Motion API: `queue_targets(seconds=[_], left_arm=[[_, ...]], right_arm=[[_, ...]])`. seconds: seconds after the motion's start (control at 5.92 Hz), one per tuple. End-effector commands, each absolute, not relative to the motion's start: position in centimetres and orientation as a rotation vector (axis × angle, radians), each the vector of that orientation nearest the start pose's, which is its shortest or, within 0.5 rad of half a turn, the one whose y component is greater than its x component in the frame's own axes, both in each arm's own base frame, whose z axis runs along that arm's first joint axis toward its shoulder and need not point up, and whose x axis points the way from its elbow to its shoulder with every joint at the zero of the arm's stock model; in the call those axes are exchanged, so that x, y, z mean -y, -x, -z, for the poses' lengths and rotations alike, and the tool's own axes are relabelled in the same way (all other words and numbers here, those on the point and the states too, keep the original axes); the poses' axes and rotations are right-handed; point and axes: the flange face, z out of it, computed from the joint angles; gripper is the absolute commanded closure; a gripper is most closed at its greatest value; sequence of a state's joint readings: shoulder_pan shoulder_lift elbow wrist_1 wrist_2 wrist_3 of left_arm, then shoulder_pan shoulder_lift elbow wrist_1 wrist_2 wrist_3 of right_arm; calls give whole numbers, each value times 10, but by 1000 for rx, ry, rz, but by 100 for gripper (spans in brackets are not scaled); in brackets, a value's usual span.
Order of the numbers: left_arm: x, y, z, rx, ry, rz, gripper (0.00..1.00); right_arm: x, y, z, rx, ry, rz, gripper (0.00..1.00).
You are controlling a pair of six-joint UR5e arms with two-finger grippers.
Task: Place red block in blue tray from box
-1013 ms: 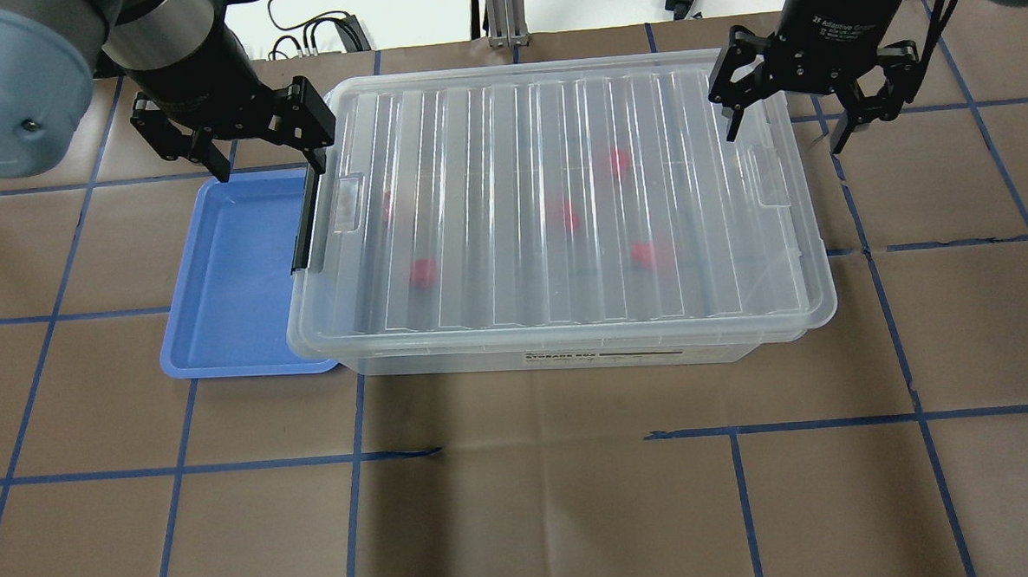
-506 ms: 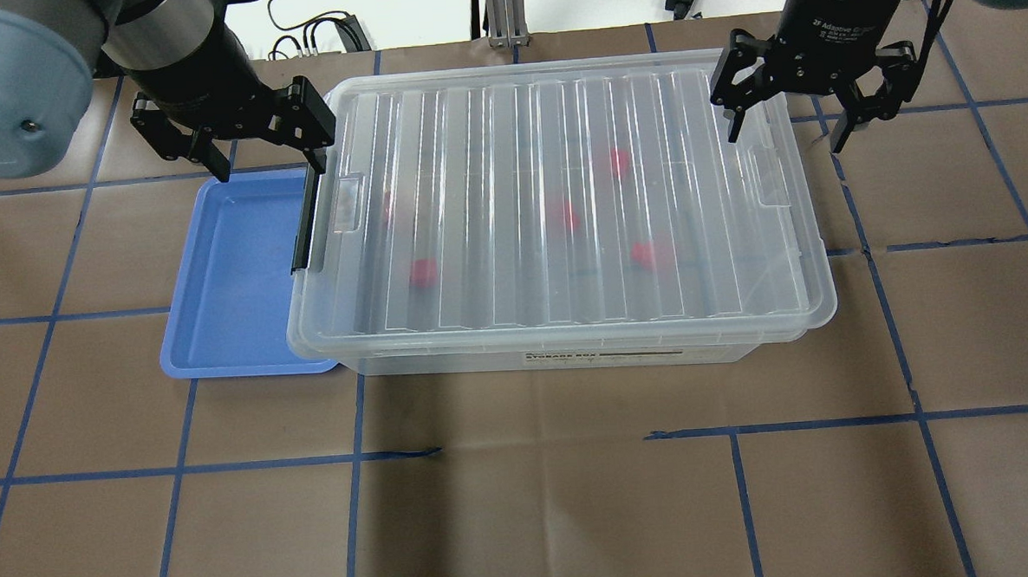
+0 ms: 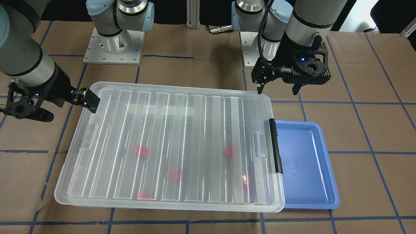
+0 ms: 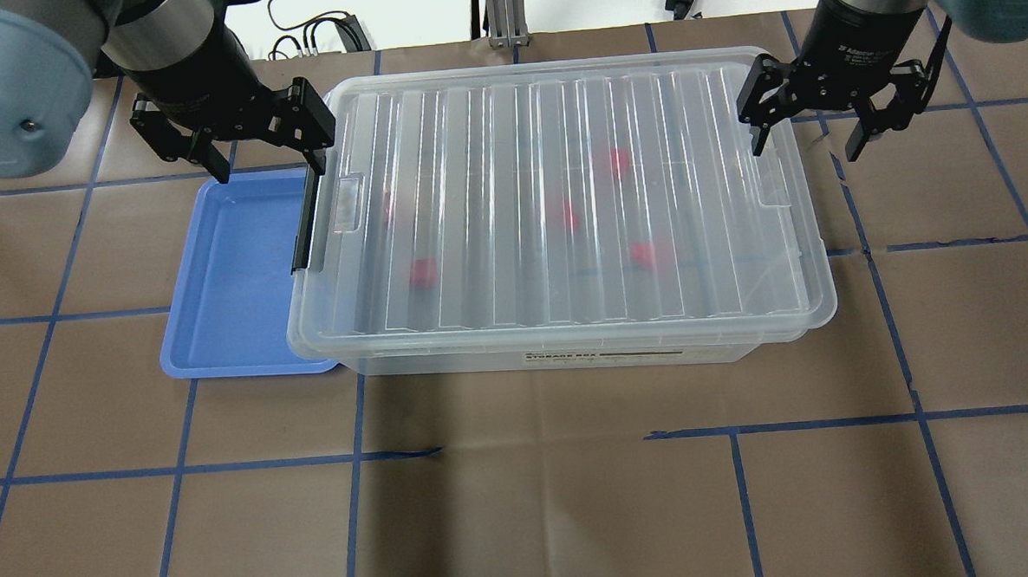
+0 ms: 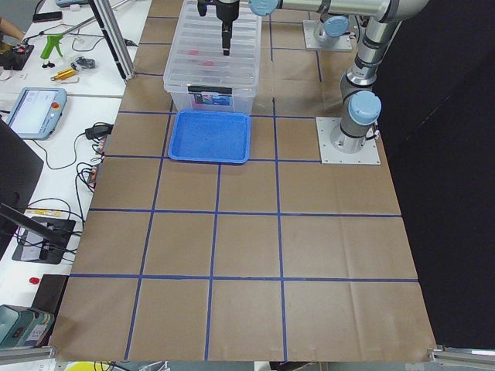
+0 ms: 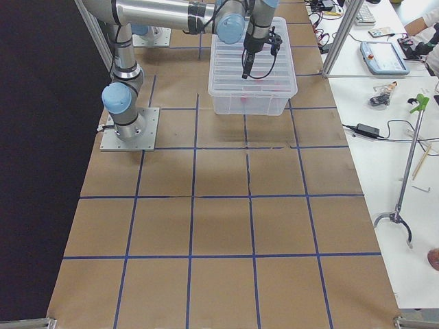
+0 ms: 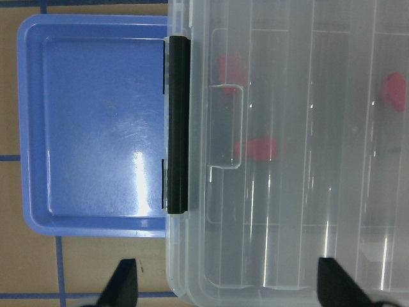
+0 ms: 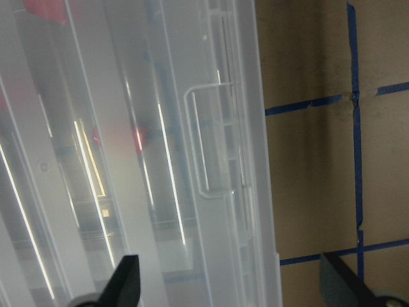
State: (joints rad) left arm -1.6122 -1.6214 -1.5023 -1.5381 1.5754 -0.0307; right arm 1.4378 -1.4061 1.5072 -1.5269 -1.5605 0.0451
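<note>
Status: nothing is in place yet, by our read. The box (image 4: 448,359) sits mid-table with its ribbed lid (image 4: 508,150) on. The black latch (image 4: 303,220) on the tray-side end looks engaged.

We see several red blocks through the lid, blurred by the ribs. The clearest is the red block (image 4: 423,272) near the latch end. All of them are inside the box.

The blue tray (image 4: 223,275) has nothing in it. It lies right against the latch end of the box, with the lid's rim overhanging its edge.

Our left gripper (image 4: 269,167) is spread wide and holds nothing. It hovers at the far corner of the box on the latch end, one finger over the table just past the tray's far edge, the other over the lid.

Our right gripper (image 4: 807,150) is also spread wide and empty, at the opposite far corner. It straddles the box rim, one finger over the lid and one over the table. We can't tell if either gripper touches the lid.

Left to do, as we judge it:
- release the latch
- get the lid off
- pick a block
- carry it to the tray
- let go

So we're at the very first step. No latch bar shows at the right end, only a clear recess.
</note>
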Motion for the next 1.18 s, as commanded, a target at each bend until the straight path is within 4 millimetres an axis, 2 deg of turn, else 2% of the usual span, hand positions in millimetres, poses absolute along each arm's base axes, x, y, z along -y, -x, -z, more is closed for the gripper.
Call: queue_targets(seconds=[0.0,0.17,0.34,0.68,1.01], left_arm=[[512,154,-499,-3138,-17,77,2],[512,154,-499,-3139,-17,77,2],[512,155,-499,-3138,-19,77,2],[511,155,-499,-3139,-19,77,2],[511,155,-499,-3138,-19,77,2]], right_arm=[[555,-35,-395,-3096,-292,-237,0],[552,-33,-373,-3107,-259,-195,0],[552,-29,-365,-3120,-235,-146,0],[548,-28,-353,-3118,-222,-184,0],[544,-15,-346,-3160,-179,-219,0]])
